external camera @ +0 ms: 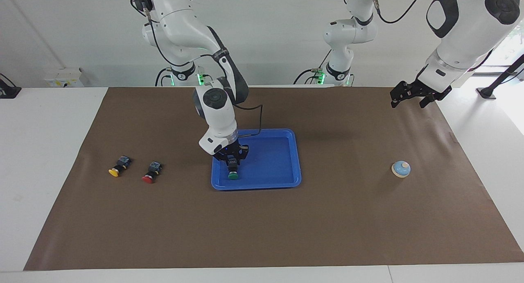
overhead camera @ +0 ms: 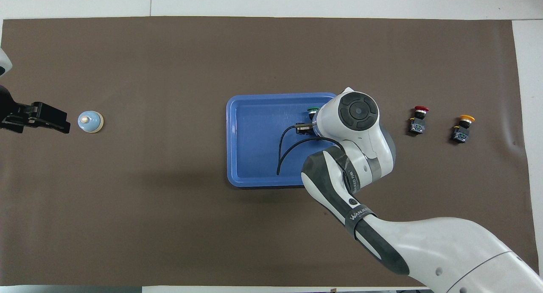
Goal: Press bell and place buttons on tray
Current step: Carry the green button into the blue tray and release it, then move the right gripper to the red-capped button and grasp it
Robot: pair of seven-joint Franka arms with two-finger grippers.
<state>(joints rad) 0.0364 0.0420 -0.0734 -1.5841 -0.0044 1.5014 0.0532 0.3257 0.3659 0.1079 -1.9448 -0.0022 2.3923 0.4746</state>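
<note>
A brown mat point(external camera: 262, 225) is spread over most of a white table point(external camera: 45, 152), whose bare surface is left showing at both ends. A small white box point(external camera: 63, 78) is seen at the table's edge by the wall, toward the right arm's end.

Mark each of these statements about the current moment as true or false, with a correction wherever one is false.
1. The green button is within the tray. True.
2. The red button lies in the tray. False: it lies on the brown mat, beside the yellow button.
3. The right claw is over the tray. True.
4. The left claw touches the bell. False: it hangs in the air, apart from it.
</note>
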